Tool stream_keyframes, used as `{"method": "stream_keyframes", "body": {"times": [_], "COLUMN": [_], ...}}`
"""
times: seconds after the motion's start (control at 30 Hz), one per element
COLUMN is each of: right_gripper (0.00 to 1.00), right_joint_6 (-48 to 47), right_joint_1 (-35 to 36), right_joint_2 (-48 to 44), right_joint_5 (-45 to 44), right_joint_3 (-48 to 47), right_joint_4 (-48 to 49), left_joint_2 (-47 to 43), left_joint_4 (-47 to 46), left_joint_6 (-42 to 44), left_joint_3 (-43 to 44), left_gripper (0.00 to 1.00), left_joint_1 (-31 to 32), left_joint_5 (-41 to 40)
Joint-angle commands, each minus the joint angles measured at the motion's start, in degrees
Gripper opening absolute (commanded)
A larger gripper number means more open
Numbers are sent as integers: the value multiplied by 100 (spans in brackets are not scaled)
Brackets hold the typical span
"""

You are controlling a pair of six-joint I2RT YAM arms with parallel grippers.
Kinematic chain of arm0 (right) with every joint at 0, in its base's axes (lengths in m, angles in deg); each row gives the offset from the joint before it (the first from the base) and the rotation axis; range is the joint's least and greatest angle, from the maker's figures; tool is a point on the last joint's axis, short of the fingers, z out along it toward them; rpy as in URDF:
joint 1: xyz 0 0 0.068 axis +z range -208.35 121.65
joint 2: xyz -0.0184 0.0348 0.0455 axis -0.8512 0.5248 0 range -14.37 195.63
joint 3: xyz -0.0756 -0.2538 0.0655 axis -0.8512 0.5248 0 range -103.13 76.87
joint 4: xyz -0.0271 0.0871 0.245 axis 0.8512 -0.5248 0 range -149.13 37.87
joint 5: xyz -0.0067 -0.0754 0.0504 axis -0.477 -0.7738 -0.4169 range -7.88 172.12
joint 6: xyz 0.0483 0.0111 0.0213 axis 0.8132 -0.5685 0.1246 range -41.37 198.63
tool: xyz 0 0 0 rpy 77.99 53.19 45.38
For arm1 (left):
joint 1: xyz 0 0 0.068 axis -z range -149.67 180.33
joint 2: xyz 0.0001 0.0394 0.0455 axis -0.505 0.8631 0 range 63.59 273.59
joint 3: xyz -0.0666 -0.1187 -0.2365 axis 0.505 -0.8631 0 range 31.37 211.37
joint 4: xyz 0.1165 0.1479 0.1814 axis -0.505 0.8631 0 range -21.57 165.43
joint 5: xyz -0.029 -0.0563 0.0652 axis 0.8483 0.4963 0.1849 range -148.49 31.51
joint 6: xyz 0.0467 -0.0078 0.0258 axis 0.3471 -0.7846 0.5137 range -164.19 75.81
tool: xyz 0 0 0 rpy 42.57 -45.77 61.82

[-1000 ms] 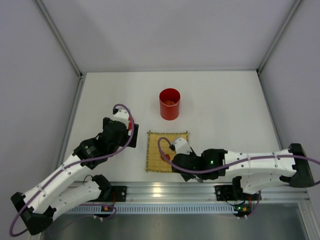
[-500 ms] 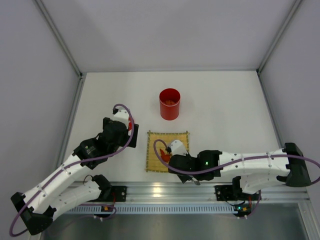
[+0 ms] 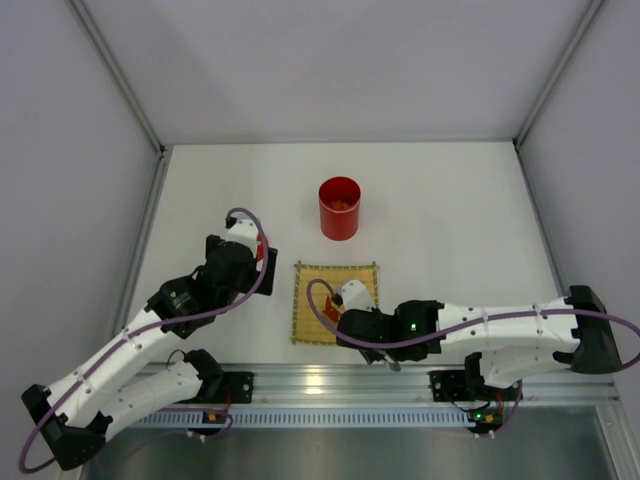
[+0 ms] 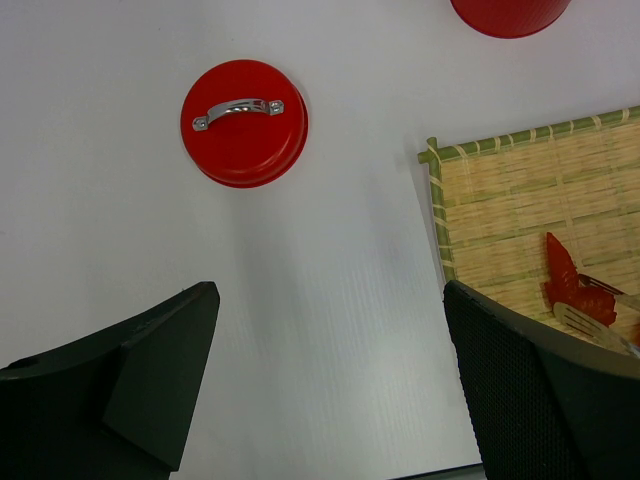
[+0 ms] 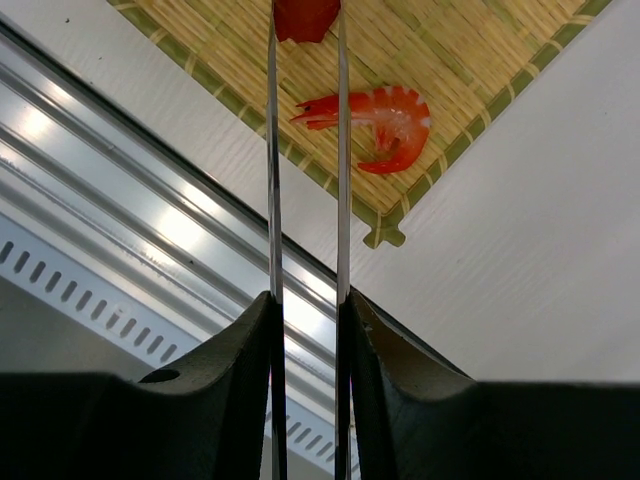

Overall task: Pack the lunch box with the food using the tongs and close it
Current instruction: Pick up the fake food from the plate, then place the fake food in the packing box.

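Left claw (image 4: pixel 328 300) gapes wide, arm bent; right claw (image 5: pixel 307 305) clamps the tongs (image 5: pixel 272 170), arm stretched leftward.

The right gripper (image 5: pixel 307 312) at bottom centre clamps the silver tongs (image 5: pixel 341 200), whose two arms run nearly parallel up the frame. Their tips pinch a red food piece (image 5: pixel 305 18) at the top edge, over the bamboo mat (image 5: pixel 470 60). A shrimp (image 5: pixel 375 120) lies on the mat just right of the tongs. A metal rail (image 5: pixel 120 220) crosses the lower left.

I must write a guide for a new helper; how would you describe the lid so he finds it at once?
Find the yellow mat on the white table. The lid lies flat on the table just left of the mat, not touching it. Unlike the tall red lunch box nearby, it is a flat red disc with a silver handle.
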Motion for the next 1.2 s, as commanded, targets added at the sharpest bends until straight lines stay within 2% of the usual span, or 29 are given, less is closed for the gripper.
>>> {"method": "stream_keyframes", "body": {"times": [0.0, 0.23, 0.7, 0.9, 1.03, 1.17], "right_gripper": [27, 22, 24, 25, 25, 26], "right_joint_6": [25, 86, -19, -685, -1275, -1671], "right_joint_1": [4, 4, -145, -891, -1952, -2710], "right_joint_2": [-193, -255, -545, -686, -695, -353], "right_joint_5": [-290, -404, -1046, -1152, -757, -537], "right_joint_3": [-281, -378, -1046, -1756, -2240, -2777], "right_joint_4": [-48, -136, -734, -699, -374, -198], "left_joint_2": [-93, -93, -93, -93, -84, -84], "left_joint_4": [-179, -179, -179, -179, -170, -179], "left_joint_6": [5, 5, -3, -3, 5, 5], "left_joint_3": [-41, -41, -41, -41, -33, -32], "left_gripper": [99, 99, 99, 99, 99, 99], "left_joint_1": [9, 9, 9, 9, 9, 9], "left_joint_5": [-27, -36, -27, -27, -27, -18]}}
